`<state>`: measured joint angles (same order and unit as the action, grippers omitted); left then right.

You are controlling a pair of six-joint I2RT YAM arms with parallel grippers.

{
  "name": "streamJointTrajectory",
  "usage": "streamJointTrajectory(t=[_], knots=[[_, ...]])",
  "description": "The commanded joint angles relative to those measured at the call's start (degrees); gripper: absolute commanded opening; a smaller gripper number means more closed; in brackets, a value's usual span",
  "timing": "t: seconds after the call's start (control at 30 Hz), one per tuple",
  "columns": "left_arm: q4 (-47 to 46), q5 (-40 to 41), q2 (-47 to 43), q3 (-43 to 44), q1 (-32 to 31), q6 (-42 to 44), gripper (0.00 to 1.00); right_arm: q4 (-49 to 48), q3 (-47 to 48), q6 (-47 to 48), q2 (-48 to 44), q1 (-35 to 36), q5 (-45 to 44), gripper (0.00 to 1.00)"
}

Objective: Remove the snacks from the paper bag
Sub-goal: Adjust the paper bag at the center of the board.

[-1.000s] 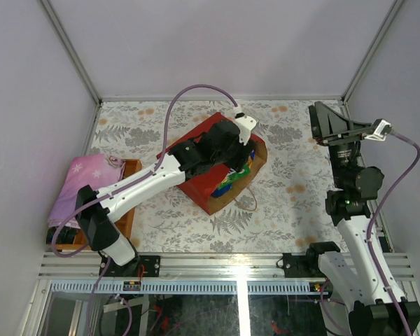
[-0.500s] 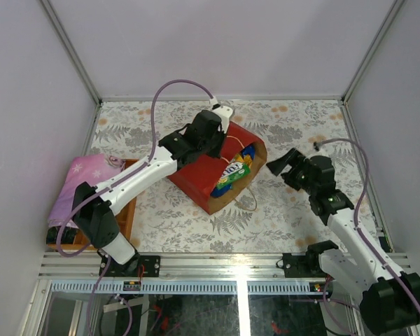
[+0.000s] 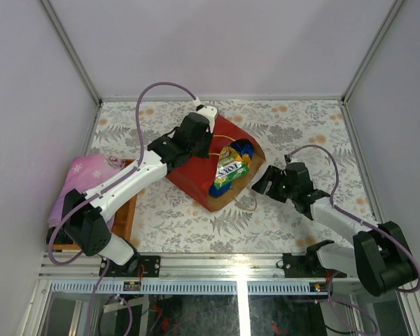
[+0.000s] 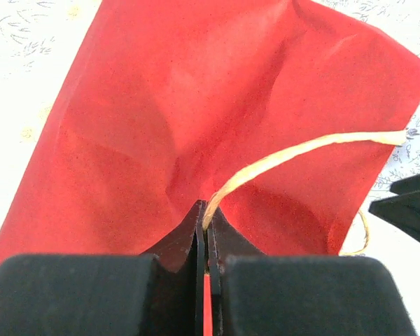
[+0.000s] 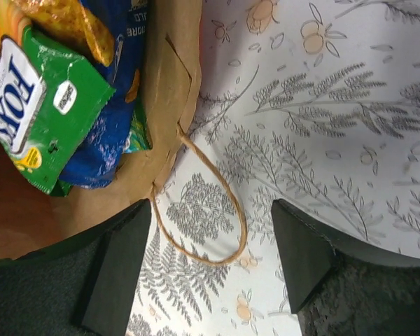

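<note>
The red paper bag [image 3: 193, 176] lies on its side, its brown mouth facing right. Snacks show in the mouth: a green-yellow packet [image 3: 231, 169] on a blue chip bag [image 3: 244, 148]. My left gripper [image 3: 208, 136] is at the bag's upper rim, shut on the upper string handle [image 4: 301, 150], with the red paper [image 4: 196, 105] spread below my left gripper [image 4: 207, 208]. My right gripper [image 3: 265, 180] is open, low by the mouth. In the right wrist view my right gripper [image 5: 210, 241] straddles the lower handle loop [image 5: 232, 210], beside the green packet [image 5: 28, 119], blue bag [image 5: 119, 105] and an orange packet [image 5: 63, 21].
A wooden tray [image 3: 131, 208] stands at the left with a folded purple cloth [image 3: 84, 182] over it. Grey walls close the table on three sides. The floral table cover [image 3: 301, 133] lies under everything.
My right arm has swung down from high at the far right to low by the bag's mouth. My left gripper has moved left and back along the bag's top, and the mouth shows more packets.
</note>
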<state>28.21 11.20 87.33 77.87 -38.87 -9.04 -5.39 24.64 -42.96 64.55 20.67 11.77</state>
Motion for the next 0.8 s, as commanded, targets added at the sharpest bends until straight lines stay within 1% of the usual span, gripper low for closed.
streamJointTrajectory(t=[0.0, 0.13, 0.23, 0.47, 0.53, 0.67, 0.77], knots=[[-2.4, 1.8, -2.3, -0.3, 0.7, -0.3, 0.00, -15.4, 0.4, 1.1, 7.0, 0.7, 1.6, 0.75], [-2.3, 0.0, -2.6, -0.2, 0.7, -0.9, 0.00, -23.1, 1.4, 0.1, 13.8, 0.9, 2.1, 0.72], [-2.3, -0.7, -2.5, -0.3, 0.7, -1.2, 0.00, -27.6, 2.1, -0.7, 18.4, 1.3, 2.4, 0.72], [-2.0, -1.4, -3.0, -0.3, 0.7, -1.0, 0.00, -38.1, 1.7, -3.7, 26.6, 1.9, 3.7, 0.66], [-1.9, -1.7, -3.2, 0.2, 0.7, -0.9, 0.00, -41.5, 1.8, -5.3, 28.7, 2.3, 4.4, 0.60], [-1.8, -1.6, -3.2, 1.7, 0.8, -0.2, 0.00, -46.1, 2.9, -7.8, 32.9, 3.9, 4.5, 0.44], [-1.1, -1.4, -2.7, 3.3, 1.3, 0.1, 0.00, -47.6, 4.4, -9.0, 35.5, 5.6, 3.9, 0.28]])
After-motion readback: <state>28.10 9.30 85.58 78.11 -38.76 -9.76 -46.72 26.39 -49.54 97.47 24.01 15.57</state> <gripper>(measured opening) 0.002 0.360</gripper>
